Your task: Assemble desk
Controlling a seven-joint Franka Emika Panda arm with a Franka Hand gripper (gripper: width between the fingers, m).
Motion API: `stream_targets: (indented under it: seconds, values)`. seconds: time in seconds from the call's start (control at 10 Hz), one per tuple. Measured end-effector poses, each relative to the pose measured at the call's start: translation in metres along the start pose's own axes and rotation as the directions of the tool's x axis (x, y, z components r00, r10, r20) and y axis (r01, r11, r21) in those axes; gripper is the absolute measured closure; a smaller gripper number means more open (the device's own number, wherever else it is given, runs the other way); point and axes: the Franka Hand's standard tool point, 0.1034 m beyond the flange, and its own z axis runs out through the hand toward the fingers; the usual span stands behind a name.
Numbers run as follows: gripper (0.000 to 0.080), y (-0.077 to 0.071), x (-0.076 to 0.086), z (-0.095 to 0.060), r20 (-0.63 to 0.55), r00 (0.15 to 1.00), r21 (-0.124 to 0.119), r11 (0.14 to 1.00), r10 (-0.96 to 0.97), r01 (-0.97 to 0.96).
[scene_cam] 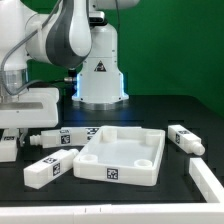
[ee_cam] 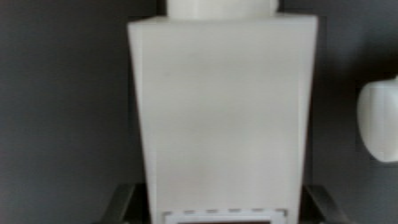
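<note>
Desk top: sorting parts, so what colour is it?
White; the desk top shows best in the exterior view.

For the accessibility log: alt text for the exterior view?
White desk top lies rim-up on the black table, with loose tagged legs beside it on both sides. The robot arm reaches down at the exterior view's left.

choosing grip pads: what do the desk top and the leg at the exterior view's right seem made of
Desk top: probably moulded white plastic, smooth, faintly glossy; rounded rim, uniform colour. That leg: likely the same plastic, matte white, flat even faces.
</note>
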Motion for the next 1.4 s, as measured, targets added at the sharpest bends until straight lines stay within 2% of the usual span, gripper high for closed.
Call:
stream_targets:
  seconds: [0.1, 0.2, 0.3, 0.4, 0.5, 0.6, 0.7, 0.8, 1.0, 1.2, 1.4]
  values:
    - [0.0419, -0.002, 0.001, -0.002, 0.003, 1.000, 0.006, 1.000, 0.002, -0.002]
    - [0.0245, -0.008, 0.007, -0.012, 0.000, 1.000, 0.019, 1.000, 0.018, -0.018]
    - [0.0166, -0.016, 0.017, -0.026, -0.009, 0.999, 0.032, 0.999, 0.034, -0.034]
    - [0.0155, -0.033, 0.030, -0.039, 0.004, 0.993, 0.062, 0.991, 0.117, -0.117]
    - [0.0155, -0.057, 0.047, -0.052, 0.002, 0.985, 0.077, 0.982, 0.171, -0.170]
    - [0.0155, -0.083, 0.059, -0.055, 0.004, 0.975, 0.079, 0.972, 0.223, -0.223]
    - [0.0150, -0.107, 0.067, -0.052, 0.018, 0.960, 0.079, 0.957, 0.278, -0.279]
    - [0.0150, -0.121, 0.072, -0.048, 0.030, 0.958, 0.077, 0.954, 0.287, -0.288]
    - [0.0150, -0.117, 0.071, -0.048, 0.029, 0.964, 0.076, 0.961, 0.263, -0.265]
    - [0.0150, -0.120, 0.070, -0.047, 0.031, 0.965, 0.077, 0.962, 0.260, -0.262]
    - [0.0150, -0.147, 0.069, -0.039, 0.052, 0.945, 0.074, 0.942, 0.324, -0.327]
